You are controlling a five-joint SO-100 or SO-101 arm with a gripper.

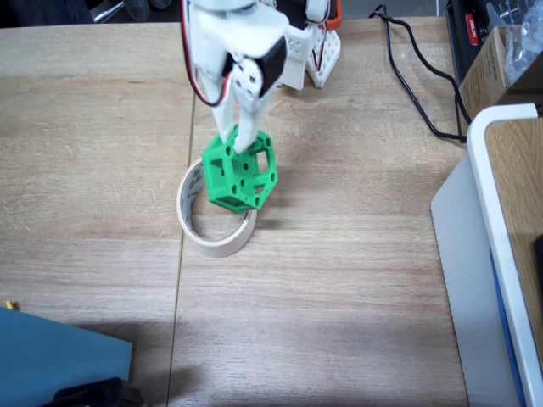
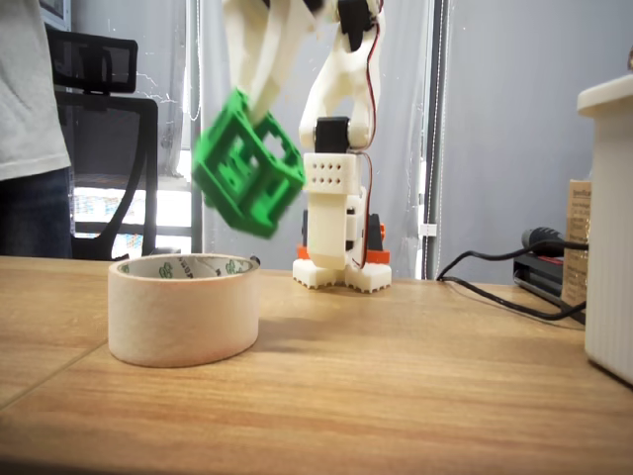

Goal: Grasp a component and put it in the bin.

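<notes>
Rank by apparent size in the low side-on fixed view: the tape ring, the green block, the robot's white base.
1. Tape ring, the widest, though nearest the camera, so it may look enlarged.
2. White base, taller but narrower, and farther back.
3. Green block, held in the gripper; close to the base in apparent size, so that order is unsure.

component (image 1: 240, 172): bright green | bin (image 2: 183, 308): cream-beige tape ring, white core with green print | end effector (image 1: 239, 127): white | worktop (image 1: 339, 254): light wood grain | cable (image 1: 416, 85): black | box (image 1: 501, 254): white-edged
</notes>
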